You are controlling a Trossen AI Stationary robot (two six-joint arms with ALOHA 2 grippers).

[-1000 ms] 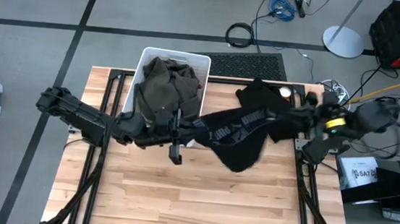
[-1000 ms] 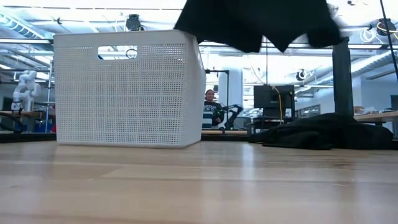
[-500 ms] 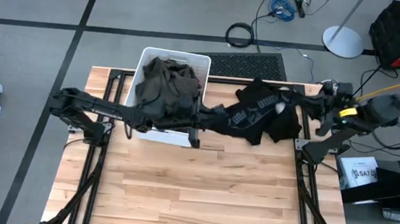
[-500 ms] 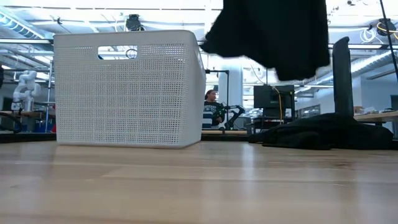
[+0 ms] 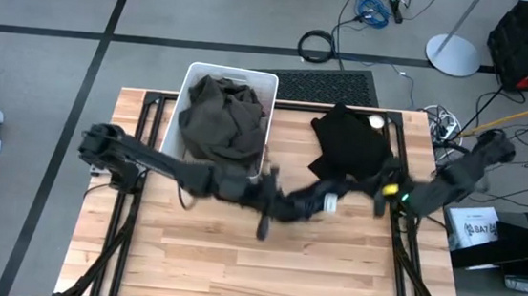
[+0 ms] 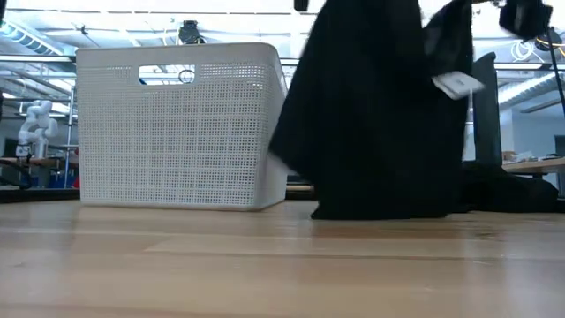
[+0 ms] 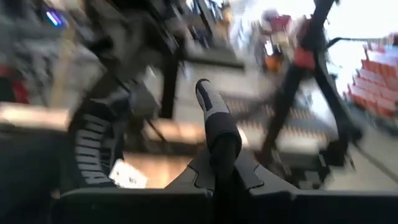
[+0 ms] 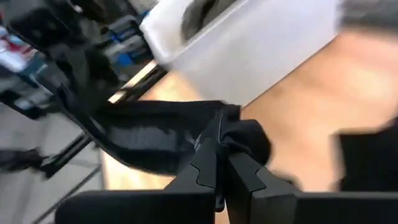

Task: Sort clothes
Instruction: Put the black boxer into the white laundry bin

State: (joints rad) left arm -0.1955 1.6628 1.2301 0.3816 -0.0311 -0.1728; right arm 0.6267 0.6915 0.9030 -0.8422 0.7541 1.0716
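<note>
Black garment [image 6: 380,115] held by both grippers; left wrist view blurred

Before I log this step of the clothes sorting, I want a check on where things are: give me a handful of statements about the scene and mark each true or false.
1. The white bin holds a dark olive garment. True.
2. Both grippers hold one black garment stretched between them. True: the left gripper and the right gripper each have an end of it.
3. The held black garment lies flat on the table. False: in the low view it hangs, with its lower edge at the tabletop.
4. Another black garment lies on the table beside the bin. True.
5. The bin is tipped on its side. False: it stands upright.
</note>
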